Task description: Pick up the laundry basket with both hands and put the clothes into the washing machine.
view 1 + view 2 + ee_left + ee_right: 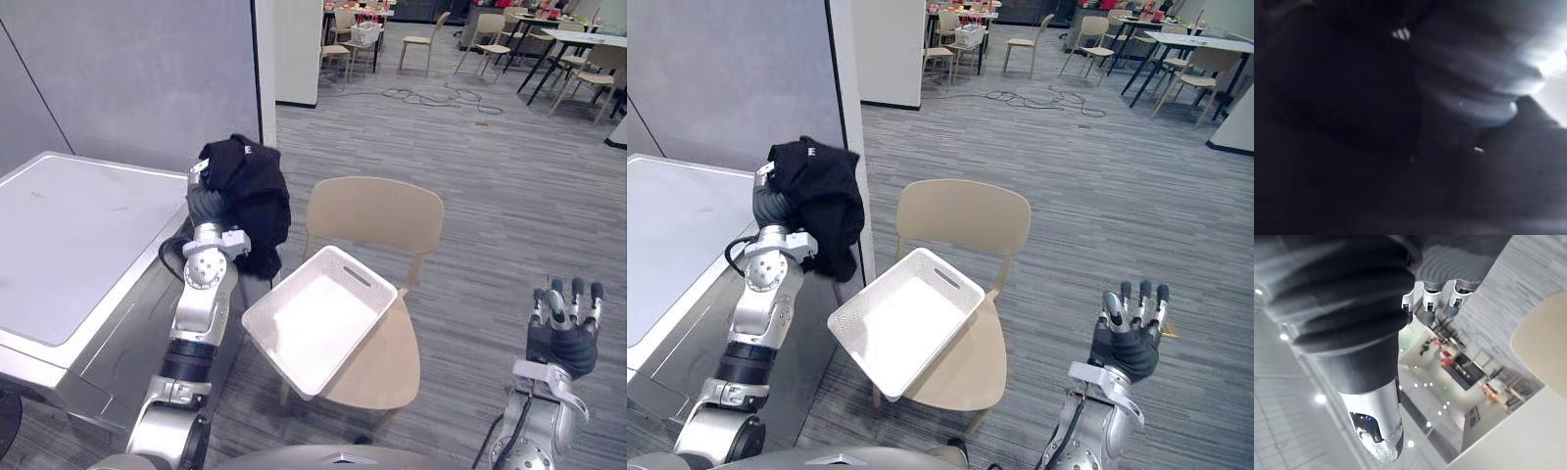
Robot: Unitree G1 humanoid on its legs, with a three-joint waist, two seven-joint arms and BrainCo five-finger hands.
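Note:
A black garment (253, 196) hangs in the air from my raised left hand (208, 208), beside the right edge of the white-topped washing machine (78, 235). The cloth covers the front of that hand, and dark cloth (1342, 98) lies close before the left wrist camera. The white laundry basket (318, 323) rests tilted on a beige chair (377, 211), empty, with neither hand touching it. My right hand (561, 338) is low at the right, well clear of the basket, palm up and its fingers (1432, 303) straight: open.
A grey partition wall (147, 69) stands behind the machine. Grey floor (509, 196) stretches to the right of the chair. Cables (441, 98) lie on the floor farther back, with tables and chairs (578, 59) beyond.

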